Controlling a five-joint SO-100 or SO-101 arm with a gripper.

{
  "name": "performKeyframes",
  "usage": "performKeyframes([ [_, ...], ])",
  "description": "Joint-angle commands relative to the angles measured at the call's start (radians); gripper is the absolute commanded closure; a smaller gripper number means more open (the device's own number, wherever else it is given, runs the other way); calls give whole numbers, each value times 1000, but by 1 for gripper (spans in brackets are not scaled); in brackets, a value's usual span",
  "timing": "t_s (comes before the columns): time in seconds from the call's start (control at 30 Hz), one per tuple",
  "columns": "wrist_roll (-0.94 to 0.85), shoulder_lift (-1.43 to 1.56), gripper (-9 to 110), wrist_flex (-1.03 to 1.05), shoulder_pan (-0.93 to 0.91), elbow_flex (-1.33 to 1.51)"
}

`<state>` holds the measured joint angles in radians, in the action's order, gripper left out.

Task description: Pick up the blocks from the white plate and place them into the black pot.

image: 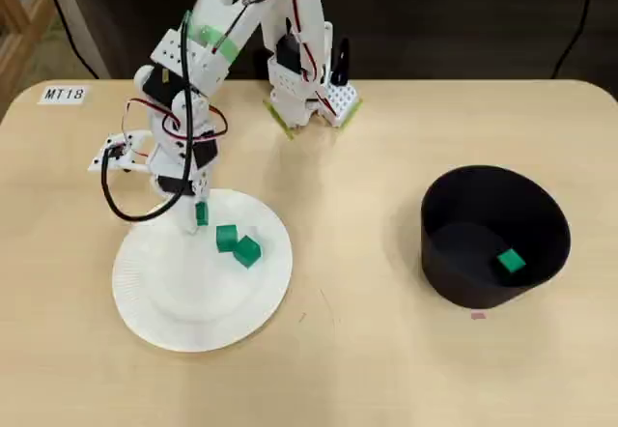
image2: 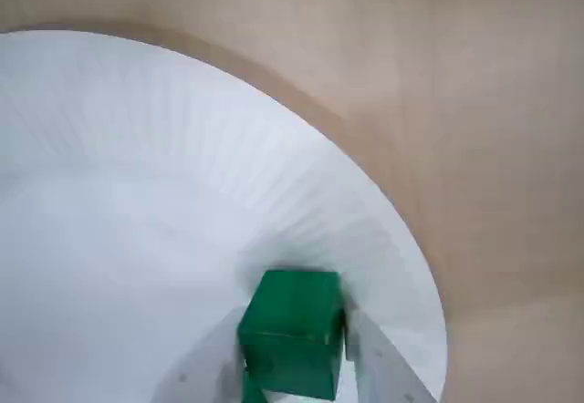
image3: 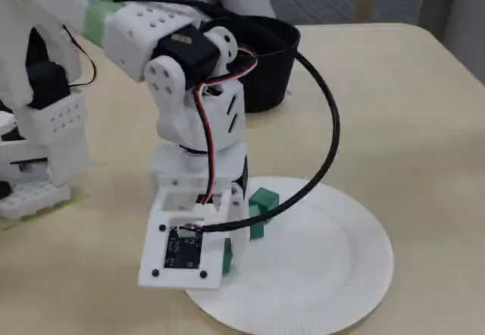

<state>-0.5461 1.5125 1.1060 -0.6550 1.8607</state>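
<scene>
My gripper (image: 200,216) hangs over the upper left part of the white plate (image: 164,292), shut on one green block (image2: 294,330). In the wrist view the block sits between my two white fingers (image2: 379,366), close over the plate (image2: 137,193). Two more green blocks (image: 227,238) (image: 247,251) lie touching each other near the plate's middle, just right of my gripper. The fixed view shows that pair (image3: 261,206) behind the wrist. The black pot (image: 433,239) stands at the right with one green block (image: 510,261) on its floor.
The arm's white base (image: 309,89) is clamped at the table's far edge. A black cable (image: 116,205) loops out left of the wrist. A label reading MT18 (image: 64,94) lies at the far left corner. Bare wooden tabletop lies between plate and pot.
</scene>
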Motion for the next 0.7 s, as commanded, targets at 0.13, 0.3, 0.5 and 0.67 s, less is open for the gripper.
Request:
performKeyframes([
  [0.13, 41, -2, 102, -29, 14, -49],
  [0.3, 66, 18, 104, -21, 31, -94],
  [0.5, 199, 186, 104, -103, 137, -146],
  [0.67, 390, 351, 104, -229, 313, -206],
])
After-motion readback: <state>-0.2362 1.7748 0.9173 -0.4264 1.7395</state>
